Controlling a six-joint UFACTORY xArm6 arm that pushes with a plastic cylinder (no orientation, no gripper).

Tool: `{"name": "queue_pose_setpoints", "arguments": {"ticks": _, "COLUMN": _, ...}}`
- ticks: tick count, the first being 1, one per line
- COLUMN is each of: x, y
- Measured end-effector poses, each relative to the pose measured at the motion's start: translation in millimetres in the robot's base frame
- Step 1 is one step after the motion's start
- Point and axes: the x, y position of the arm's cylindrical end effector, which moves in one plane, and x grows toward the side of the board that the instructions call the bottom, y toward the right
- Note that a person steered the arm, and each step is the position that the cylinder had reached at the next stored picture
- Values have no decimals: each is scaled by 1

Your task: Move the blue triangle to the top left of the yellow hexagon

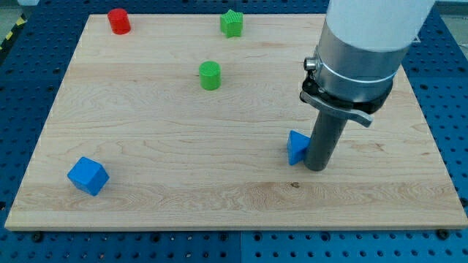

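Note:
A blue triangle (296, 147) lies on the wooden board (183, 183) at the lower right of the middle. My tip (316, 168) stands right against its right side, touching it. No yellow hexagon shows in the view; the arm's wide grey body (362, 51) covers part of the board's upper right.
A blue cube (88, 176) sits at the lower left. A red cylinder (118, 20) is at the top left. A green star-shaped block (232, 23) is at the top middle, and a green cylinder (210, 75) is below it. The board lies on a blue perforated table.

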Motion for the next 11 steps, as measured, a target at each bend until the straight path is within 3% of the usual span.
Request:
{"name": "queue_pose_setpoints", "arguments": {"ticks": 3, "x": -3, "y": -74}}
{"name": "queue_pose_setpoints", "arguments": {"ticks": 8, "x": -37, "y": -27}}
{"name": "queue_pose_setpoints", "arguments": {"ticks": 11, "x": -80, "y": -11}}
